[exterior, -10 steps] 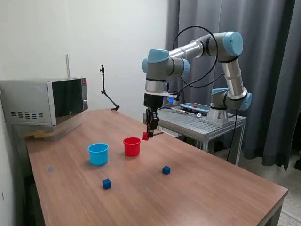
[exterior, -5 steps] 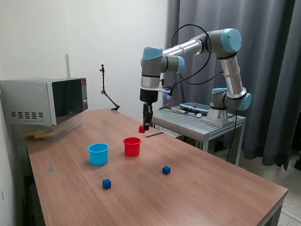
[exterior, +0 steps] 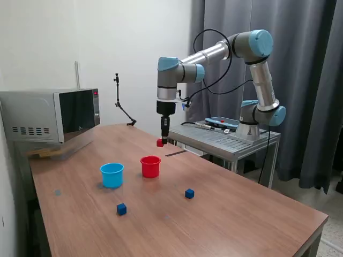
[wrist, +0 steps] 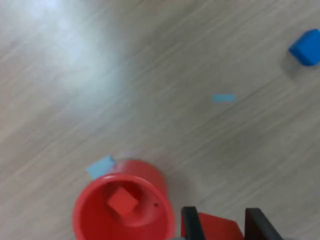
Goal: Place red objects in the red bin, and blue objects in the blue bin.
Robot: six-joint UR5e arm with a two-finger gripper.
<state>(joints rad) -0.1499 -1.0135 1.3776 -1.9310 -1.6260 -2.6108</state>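
Red cube [exterior: 159, 143]: clamped in fingers [wrist: 221, 225], aloft beside red cup [wrist: 123, 206], which holds 1 cube [wrist: 122, 202]. Risk: release off-centre, cube strikes rim, bounces onto table [exterior: 230, 214].

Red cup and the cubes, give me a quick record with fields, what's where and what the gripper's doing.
gripper: shut on red cube, raised above the table
red cup: upright, one red cube inside
light blue cup: upright on the exterior view's left of the red cup, contents not visible
blue cubes: two on the table, outside both cups
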